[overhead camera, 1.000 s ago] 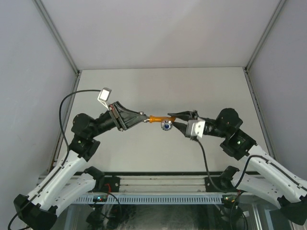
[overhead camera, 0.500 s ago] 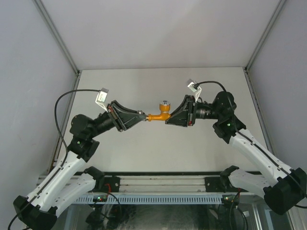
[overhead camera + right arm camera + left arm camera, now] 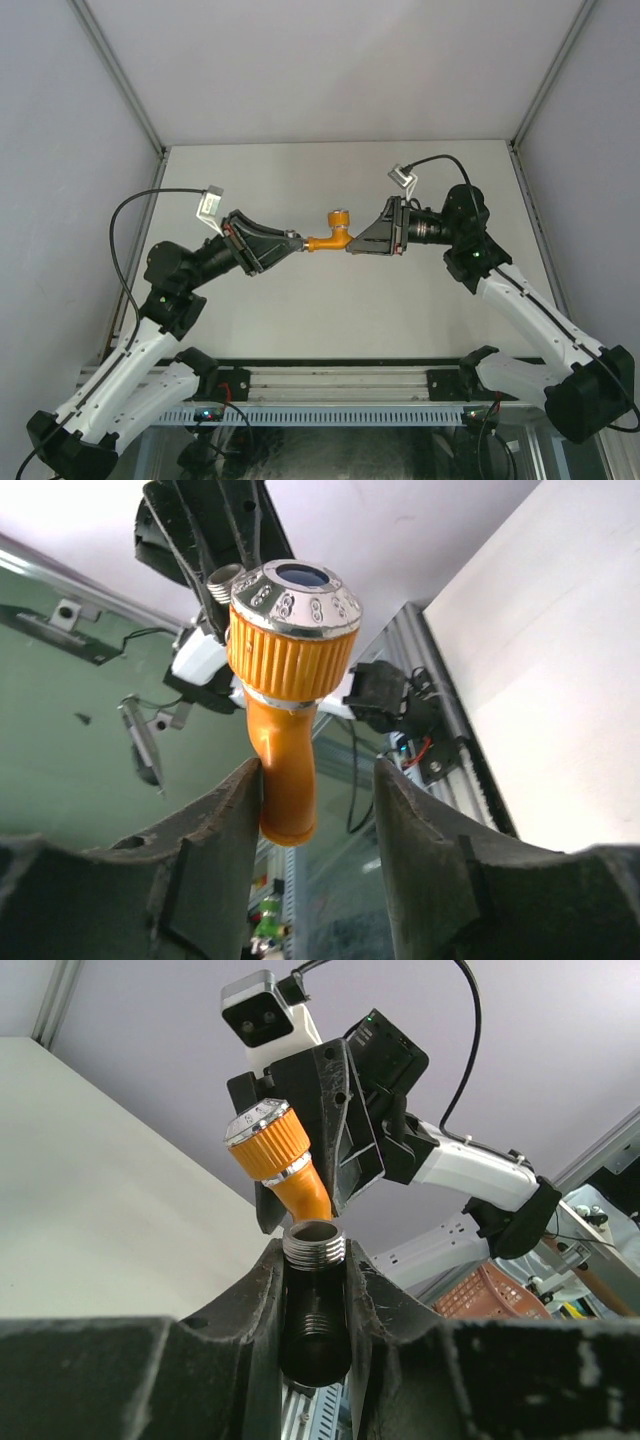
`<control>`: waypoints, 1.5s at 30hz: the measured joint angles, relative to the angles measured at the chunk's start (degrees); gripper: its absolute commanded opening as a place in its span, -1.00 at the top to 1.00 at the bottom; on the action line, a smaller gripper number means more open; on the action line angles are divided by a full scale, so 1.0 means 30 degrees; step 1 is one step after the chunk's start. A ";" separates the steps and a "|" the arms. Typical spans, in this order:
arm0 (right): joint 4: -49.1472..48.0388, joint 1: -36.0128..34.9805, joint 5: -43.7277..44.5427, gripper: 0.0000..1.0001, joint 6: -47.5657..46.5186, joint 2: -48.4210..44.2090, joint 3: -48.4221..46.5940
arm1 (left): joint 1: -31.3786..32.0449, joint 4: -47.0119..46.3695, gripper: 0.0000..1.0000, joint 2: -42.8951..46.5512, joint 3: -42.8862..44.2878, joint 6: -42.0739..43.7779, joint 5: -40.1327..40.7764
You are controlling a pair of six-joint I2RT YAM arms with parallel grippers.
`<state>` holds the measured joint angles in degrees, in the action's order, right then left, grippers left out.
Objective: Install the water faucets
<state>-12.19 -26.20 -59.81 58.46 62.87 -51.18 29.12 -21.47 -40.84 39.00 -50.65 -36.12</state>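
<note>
While clamping threaded fitting [image 3: 314, 1295] in left gripper [image 3: 297, 240] mid-frame, straddles spout of orange tap [image 3: 291, 655] with right gripper [image 3: 318, 772] unclenched.

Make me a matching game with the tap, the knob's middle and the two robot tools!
Things:
1. tap body
2. knob centre
3. left tool
4. right tool

Colours and states:
A. blue
B. open around the spout
C. orange
D. shut on the threaded fitting

Pairs: 1-C, 2-A, 3-D, 4-B
</note>
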 measured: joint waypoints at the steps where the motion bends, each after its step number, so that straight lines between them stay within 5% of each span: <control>1: 0.0408 0.0015 0.0393 -0.07 -0.0328 -0.0204 0.0000 | 0.0000 -0.0022 0.99 0.0007 -0.0007 -0.0073 0.0036; 15: 0.4138 0.0393 0.7089 -0.23 -0.8867 -0.5268 0.0015 | 0.0000 -0.0444 0.99 0.0313 -0.0386 -0.0627 0.0459; 23: 0.2208 -0.2754 1.0229 -0.76 -2.3350 -0.9879 0.3366 | 0.0000 -0.0532 0.99 0.0284 -0.0386 -0.1086 0.0452; 31: 0.4022 -0.6856 1.4936 -0.78 -3.6887 -0.9165 0.4189 | 0.0036 -0.0532 0.99 0.0277 -0.0386 -0.1486 0.0284; 45: 0.0933 -0.9588 1.7544 -0.66 -4.3379 -0.6630 0.4473 | 0.0058 -0.0372 0.99 -0.0029 -0.0386 -0.1916 0.0015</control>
<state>-9.39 -54.96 -7.18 -71.68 42.98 -37.76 29.30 -22.59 -40.93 37.85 -56.40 -36.07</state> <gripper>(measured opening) 0.849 0.280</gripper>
